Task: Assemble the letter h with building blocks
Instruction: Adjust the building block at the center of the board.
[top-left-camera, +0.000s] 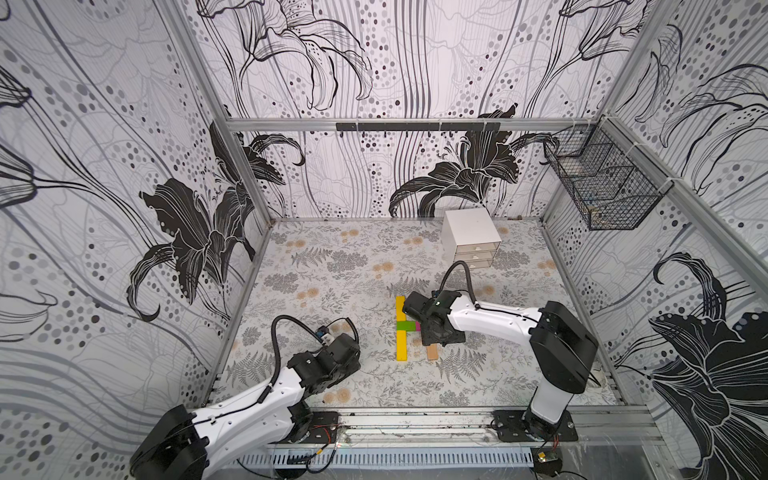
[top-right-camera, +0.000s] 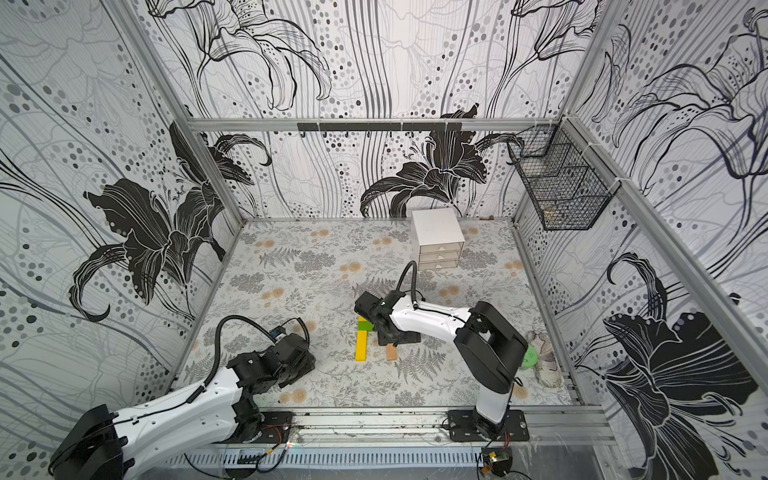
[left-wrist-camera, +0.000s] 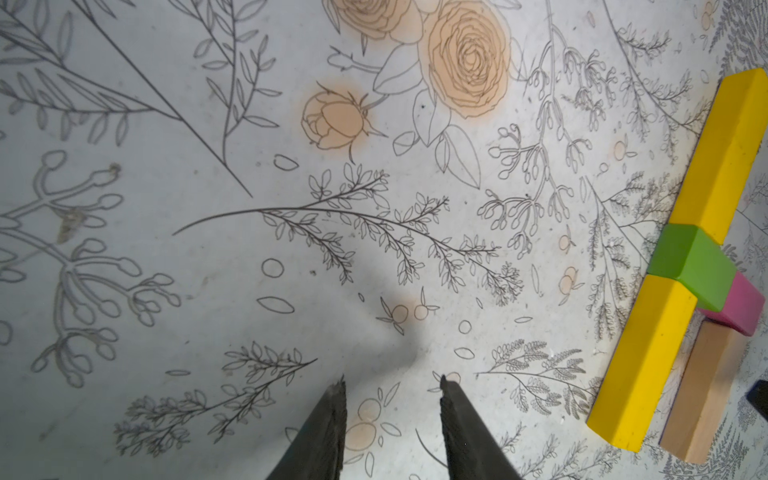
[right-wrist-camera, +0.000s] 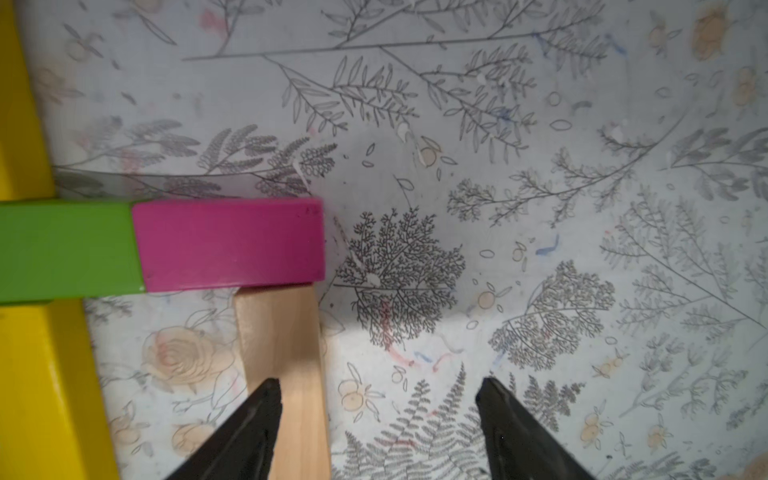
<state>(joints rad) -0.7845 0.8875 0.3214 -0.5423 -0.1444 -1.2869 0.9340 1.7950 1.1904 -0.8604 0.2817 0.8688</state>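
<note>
R gripper (right-wrist-camera: 379, 386) spread, empty — finger (right-wrist-camera: 249, 424) over tan leg (right-wrist-camera: 282, 332); lateral exit may skew it. L gripper (left-wrist-camera: 392, 380) parted, empty.

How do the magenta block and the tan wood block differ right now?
Colour: the magenta block is painted, the tan wood block bare.
Length: the magenta block is shorter than the tan wood block.
Pose: the magenta block runs in line with the green block; the tan wood block lies roughly square to it, end meeting its side.
Both lie flat.
</note>
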